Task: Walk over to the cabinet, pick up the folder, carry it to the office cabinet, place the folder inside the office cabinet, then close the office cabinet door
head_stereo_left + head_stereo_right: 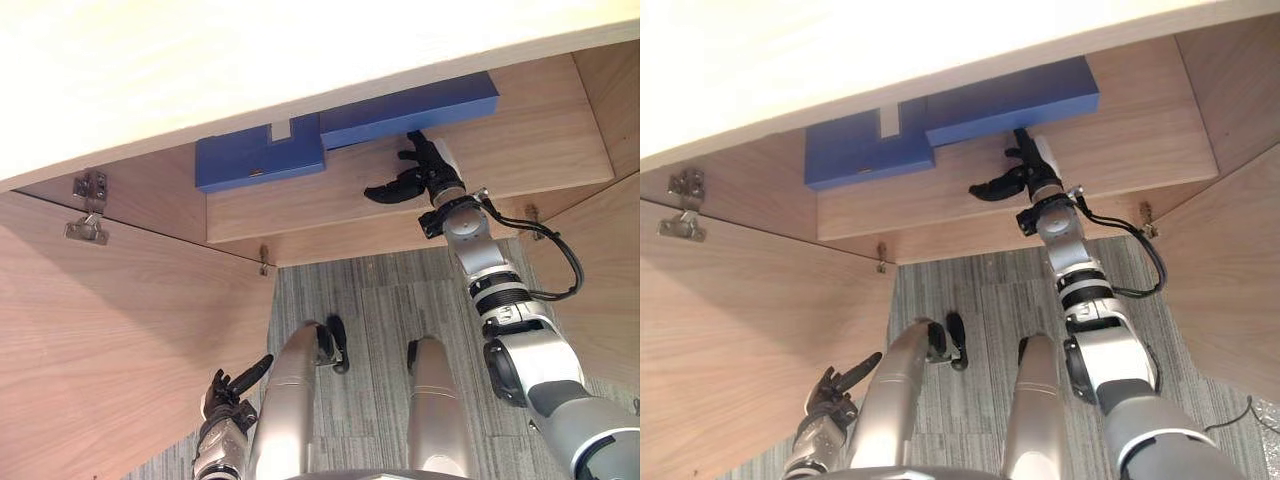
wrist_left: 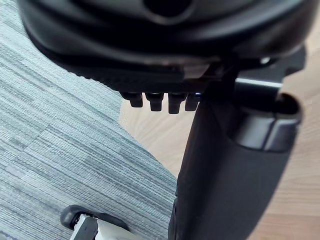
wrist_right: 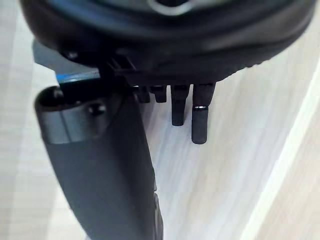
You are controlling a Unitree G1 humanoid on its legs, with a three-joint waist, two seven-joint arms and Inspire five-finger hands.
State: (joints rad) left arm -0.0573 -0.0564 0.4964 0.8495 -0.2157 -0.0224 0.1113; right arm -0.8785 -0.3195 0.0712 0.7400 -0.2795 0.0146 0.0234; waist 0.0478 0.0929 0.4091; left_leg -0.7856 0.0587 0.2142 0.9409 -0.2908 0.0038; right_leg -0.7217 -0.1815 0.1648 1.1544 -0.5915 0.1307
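The blue folder (image 1: pixel 330 130) lies flat on the wooden shelf (image 1: pixel 530 140) inside the office cabinet, partly hidden under the pale cabinet top (image 1: pixel 200 60). My right hand (image 1: pixel 425 170) reaches into the cabinet just in front of the folder's near edge. It is open, with relaxed fingers, the thumb spread to the left, and nothing held. In the right wrist view its fingers (image 3: pixel 199 122) hang over bare shelf wood. My left hand (image 1: pixel 230 390) hangs low beside the open left door, open and holding nothing.
The left cabinet door (image 1: pixel 100 350) stands open at the left, with metal hinges (image 1: pixel 88 210) on the side wall. The right door (image 1: pixel 610 280) stands open at the right. Grey striped carpet (image 1: pixel 380 290) lies between the doors.
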